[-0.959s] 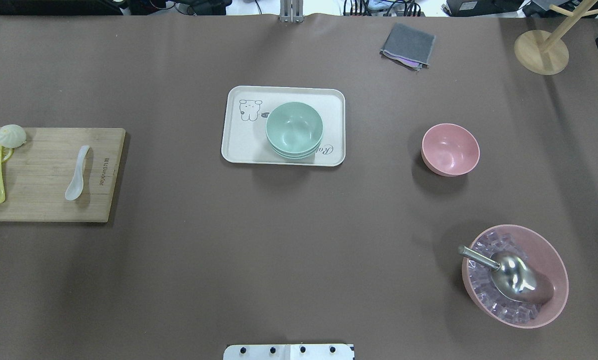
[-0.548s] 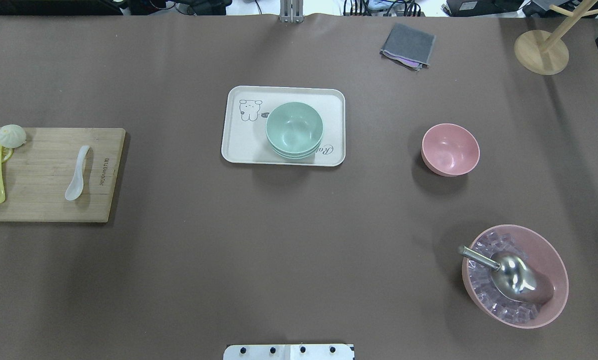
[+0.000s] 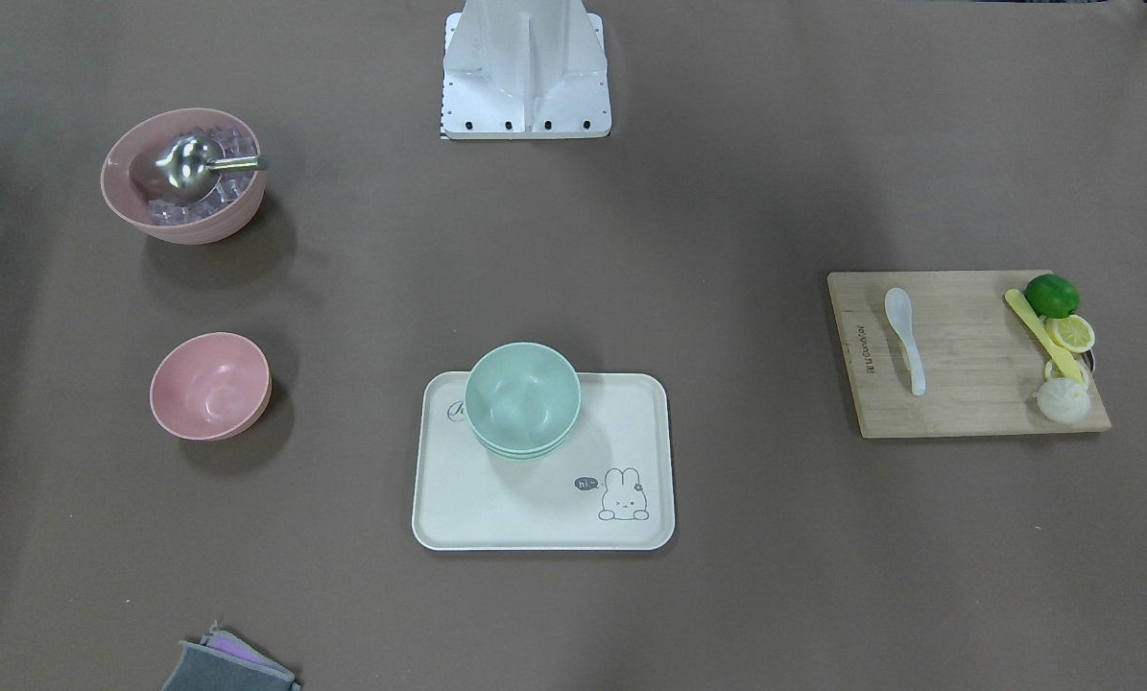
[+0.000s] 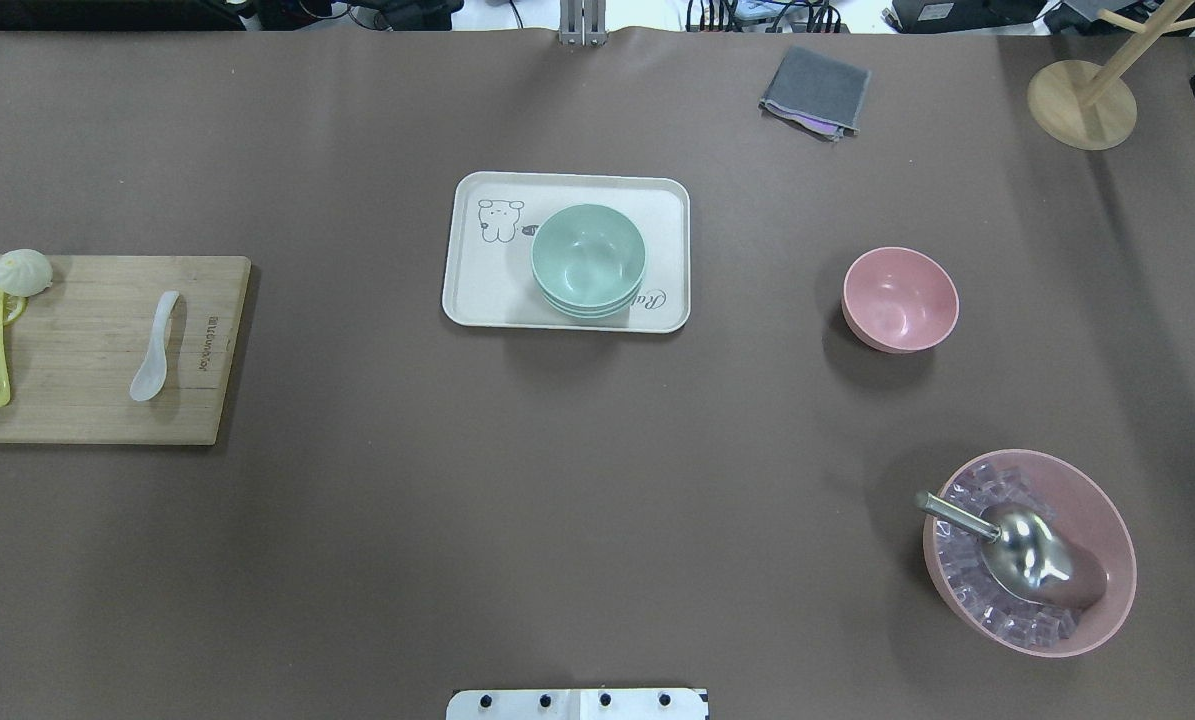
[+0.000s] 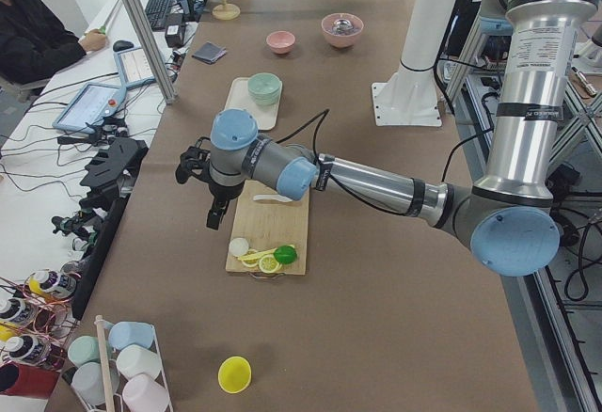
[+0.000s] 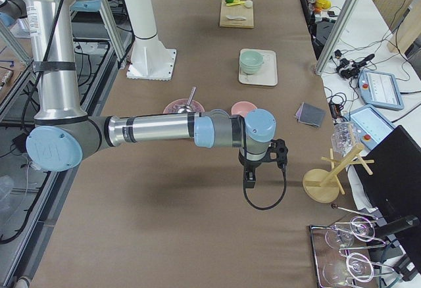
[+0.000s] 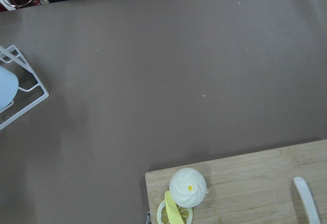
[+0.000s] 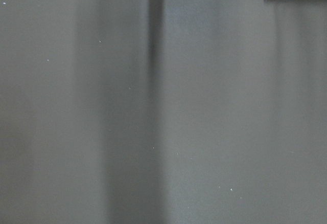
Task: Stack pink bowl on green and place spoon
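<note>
The small pink bowl (image 4: 899, 298) stands empty on the table, right of the cream tray (image 4: 487, 290). Stacked green bowls (image 4: 588, 258) sit on that tray. The white spoon (image 4: 154, 345) lies on the wooden cutting board (image 4: 87, 400) at the left; its handle tip shows in the left wrist view (image 7: 306, 198). Neither arm shows in the overhead or front views. My left gripper (image 5: 216, 216) hangs above the table beyond the board's end, and my right gripper (image 6: 250, 177) hangs above bare table near the wooden stand. I cannot tell whether either is open or shut.
A large pink bowl (image 4: 1097, 520) with ice cubes and a metal scoop stands near right. A grey cloth (image 4: 815, 90) and a wooden stand (image 4: 1081, 104) are far right. Lime, lemon slices, a yellow knife and a bun (image 4: 23, 271) lie on the board's left end.
</note>
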